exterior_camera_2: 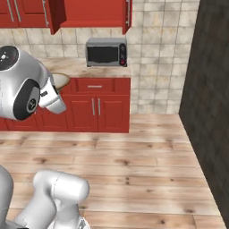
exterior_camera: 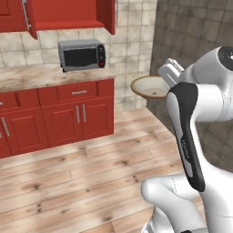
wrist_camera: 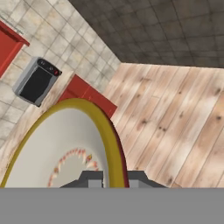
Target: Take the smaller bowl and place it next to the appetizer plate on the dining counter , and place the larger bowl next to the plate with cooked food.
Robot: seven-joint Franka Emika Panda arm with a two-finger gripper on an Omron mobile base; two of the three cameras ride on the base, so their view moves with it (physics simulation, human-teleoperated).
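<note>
Bowl [exterior_camera: 151, 86] slipping is the main worry: the gripper [wrist_camera: 114, 178] has its fingers pinched on the rim of the small beige one, carried in the air out over the wooden floor [exterior_camera: 86, 177]. With such a thin edge hold, a jolt or tilt could drop it, and no dining counter is near yet.
</note>
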